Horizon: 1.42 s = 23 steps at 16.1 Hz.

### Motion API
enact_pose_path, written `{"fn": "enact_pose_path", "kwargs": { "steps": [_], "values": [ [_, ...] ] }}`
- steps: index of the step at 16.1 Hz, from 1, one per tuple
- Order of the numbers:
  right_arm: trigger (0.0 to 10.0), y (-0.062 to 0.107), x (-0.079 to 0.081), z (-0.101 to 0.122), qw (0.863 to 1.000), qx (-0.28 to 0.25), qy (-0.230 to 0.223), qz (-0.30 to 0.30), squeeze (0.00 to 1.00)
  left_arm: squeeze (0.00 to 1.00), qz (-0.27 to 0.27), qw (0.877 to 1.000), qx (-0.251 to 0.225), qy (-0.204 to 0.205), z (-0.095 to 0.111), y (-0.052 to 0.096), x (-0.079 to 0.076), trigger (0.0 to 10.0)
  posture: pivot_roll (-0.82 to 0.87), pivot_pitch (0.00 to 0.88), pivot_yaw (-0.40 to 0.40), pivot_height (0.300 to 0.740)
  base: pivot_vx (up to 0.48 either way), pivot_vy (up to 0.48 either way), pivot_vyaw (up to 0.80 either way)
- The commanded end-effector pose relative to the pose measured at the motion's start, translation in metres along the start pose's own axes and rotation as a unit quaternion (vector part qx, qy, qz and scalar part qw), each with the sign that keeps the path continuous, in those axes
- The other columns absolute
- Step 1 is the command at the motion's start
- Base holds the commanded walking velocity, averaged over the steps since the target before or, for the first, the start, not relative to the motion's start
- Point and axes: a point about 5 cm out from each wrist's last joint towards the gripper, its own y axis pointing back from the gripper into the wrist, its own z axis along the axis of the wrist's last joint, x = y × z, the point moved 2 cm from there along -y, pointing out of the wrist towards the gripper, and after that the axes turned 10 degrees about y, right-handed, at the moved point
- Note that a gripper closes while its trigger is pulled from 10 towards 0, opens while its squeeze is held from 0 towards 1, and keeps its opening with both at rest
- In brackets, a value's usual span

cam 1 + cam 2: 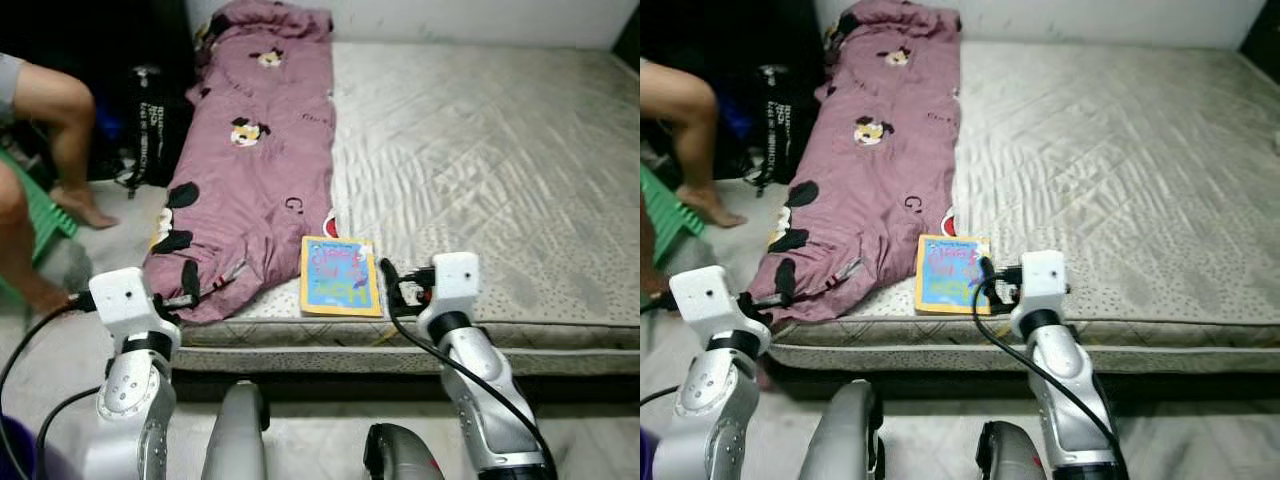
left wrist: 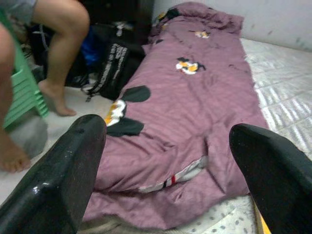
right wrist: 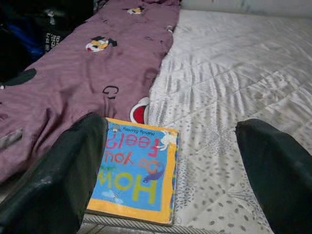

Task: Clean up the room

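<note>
Book: thin yellow-bordered blue picture book (image 1: 340,276) lies flat at the bed's near edge, touching the purple cartoon-print duvet (image 1: 250,170).
Right claw (image 3: 170,185): released, fingers spread, just short of the book.
Left claw (image 2: 168,170): released, facing the duvet.
Bed: grey quilted mattress (image 1: 480,150).
Risk: closing on so flat a book may nudge it off the edge.

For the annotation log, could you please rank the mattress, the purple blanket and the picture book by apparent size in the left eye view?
1. mattress
2. purple blanket
3. picture book

None look close enough to be in doubt.
</note>
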Motion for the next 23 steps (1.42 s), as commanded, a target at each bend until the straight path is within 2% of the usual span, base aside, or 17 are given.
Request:
{"fn": "enact_pose_path", "kwargs": {
  "steps": [1, 3, 9, 23],
  "values": [
    [10.0, 0.0001, -0.0019, 0.0049, 1.000, -0.008, 0.002, -0.001, 0.00, 0.00, -0.004, 1.000, -0.009, -0.003, 0.0050, -0.0007, -0.0032, 10.0, 0.04, 0.062, -0.026, 0.645, 0.000, 0.000, 0.00],
    [10.0, 0.0002, -0.0012, 0.0041, 1.000, -0.005, 0.004, 0.001, 0.00, 0.00, -0.003, 1.000, -0.007, -0.003, 0.0046, -0.0010, -0.0034, 10.0, 0.04, 0.062, -0.026, 0.645, 0.000, 0.000, 0.00],
    [10.0, -0.0007, -0.0018, 0.0044, 1.000, -0.002, 0.002, 0.002, 0.00, 0.00, -0.003, 1.000, -0.007, -0.001, 0.0051, -0.0021, -0.0049, 10.0, 0.04, 0.078, -0.027, 0.565, 0.000, 0.000, 0.00],
    [10.0, -0.0036, -0.0026, 0.0035, 1.000, 0.005, 0.003, 0.003, 0.00, 0.00, -0.017, 1.000, -0.009, 0.011, 0.0056, -0.0063, -0.0102, 10.0, 0.03, 0.083, -0.031, 0.565, 0.000, 0.000, 0.00]
  ]
}}
